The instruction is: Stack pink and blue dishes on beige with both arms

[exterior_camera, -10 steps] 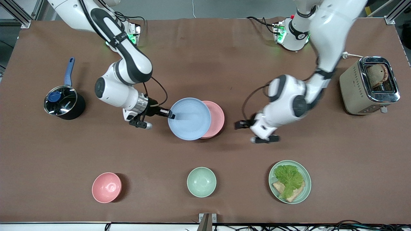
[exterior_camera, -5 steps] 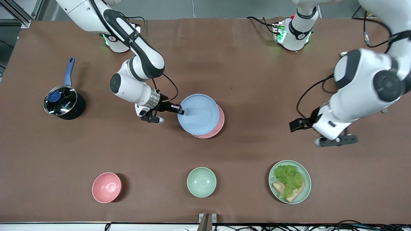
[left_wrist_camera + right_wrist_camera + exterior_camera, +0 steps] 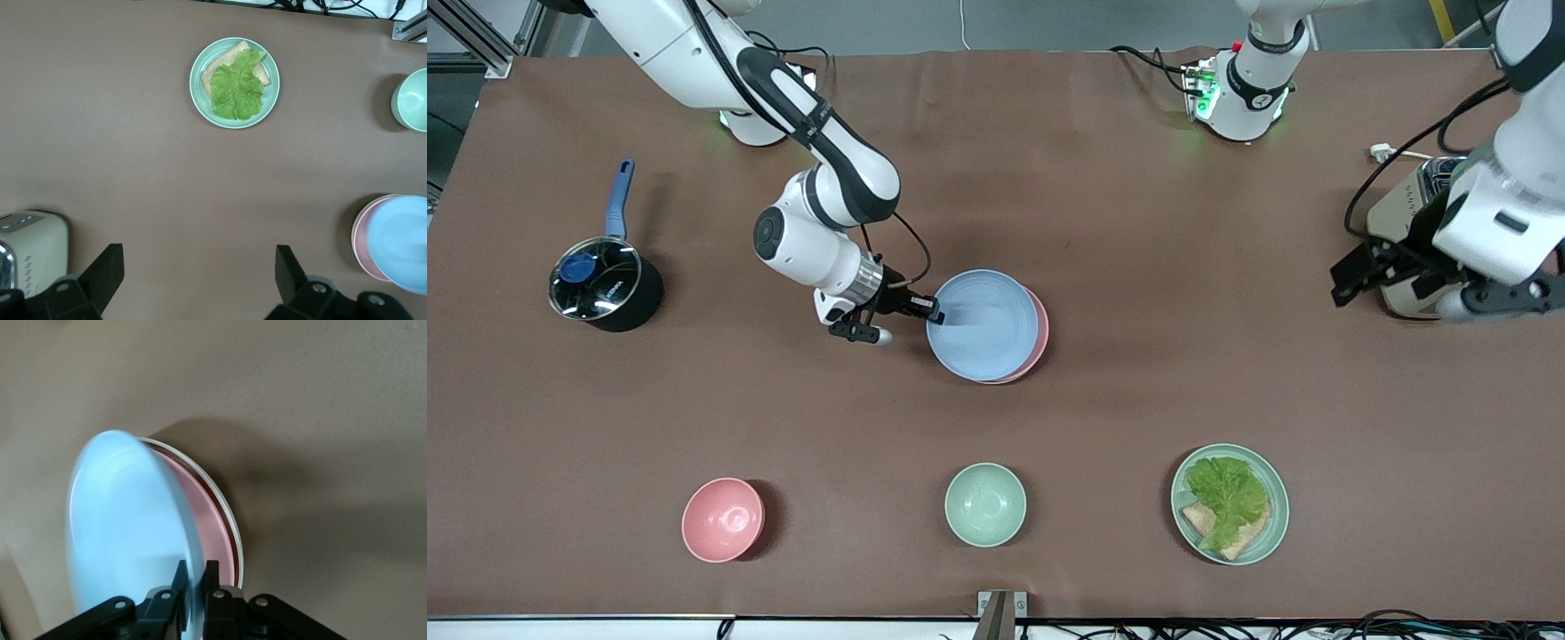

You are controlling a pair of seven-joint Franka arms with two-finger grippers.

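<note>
My right gripper [image 3: 934, 311] is shut on the rim of the light blue plate [image 3: 983, 324], on the side toward the right arm's end. The plate hangs tilted over the pink plate [image 3: 1040, 336], covering most of it. In the right wrist view the fingers [image 3: 179, 581] pinch the blue plate [image 3: 127, 527]; the pink plate [image 3: 208, 520] rests on the beige plate, of which only a cream rim [image 3: 225, 507] shows. My left gripper [image 3: 1356, 271] is up over the table beside the toaster, open and empty [image 3: 199, 280]. It sees both plates [image 3: 403, 243] from afar.
A toaster [image 3: 1398, 209] stands at the left arm's end, a dark saucepan [image 3: 600, 289] at the right arm's end. Along the edge nearest the front camera stand a pink bowl [image 3: 722, 520], a mint bowl [image 3: 984, 504] and a mint plate [image 3: 1276, 498] with lettuce and bread.
The right gripper has carried the blue plate sideways until it covers most of the pink plate. The left arm has swung away from the stack, up and toward the toaster.
</note>
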